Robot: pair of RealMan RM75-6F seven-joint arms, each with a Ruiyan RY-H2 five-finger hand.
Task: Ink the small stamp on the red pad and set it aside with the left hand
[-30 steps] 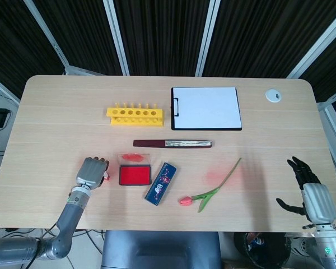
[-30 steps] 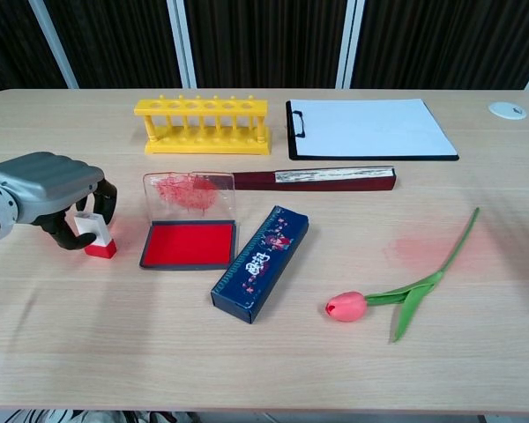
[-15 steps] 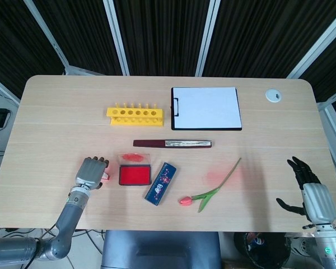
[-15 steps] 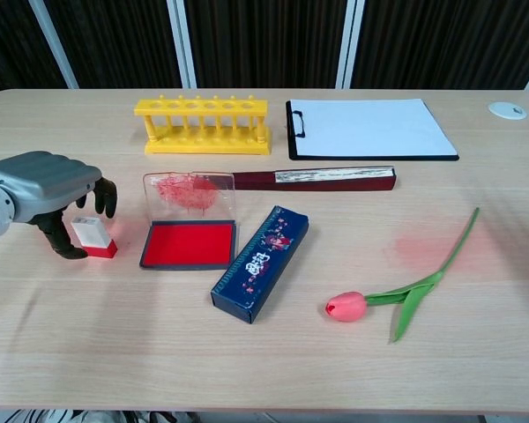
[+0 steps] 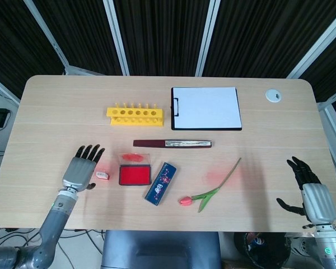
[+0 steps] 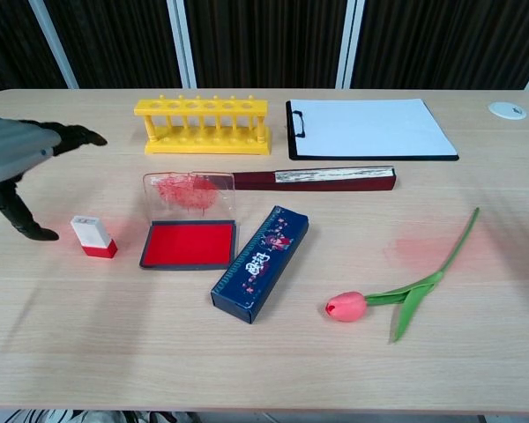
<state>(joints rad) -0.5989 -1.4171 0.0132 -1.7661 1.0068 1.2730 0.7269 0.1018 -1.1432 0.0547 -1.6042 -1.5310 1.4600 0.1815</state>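
Note:
The small stamp (image 5: pixel 102 175) (image 6: pixel 93 236), white with a red base, lies on the table just left of the red ink pad (image 5: pixel 134 175) (image 6: pixel 190 244), whose clear lid (image 6: pixel 189 195) stands open at the back. My left hand (image 5: pixel 80 170) (image 6: pixel 18 150) hovers left of the stamp with its fingers spread, holding nothing and apart from the stamp. My right hand (image 5: pixel 311 191) is at the table's right front edge, fingers apart and empty; the chest view does not show it.
A dark blue patterned box (image 5: pixel 160 182) (image 6: pixel 260 261) lies right of the pad, a tulip (image 5: pixel 208 193) (image 6: pixel 406 295) further right. Behind are a dark red folded fan (image 5: pixel 172 144), a yellow tube rack (image 5: pixel 134 115), a clipboard (image 5: pixel 205 107) and a white disc (image 5: pixel 274 95).
My left hand has let go of the small stamp, spread its fingers and drawn back to the left. The stamp stays on the table beside the pad. The right hand has not moved.

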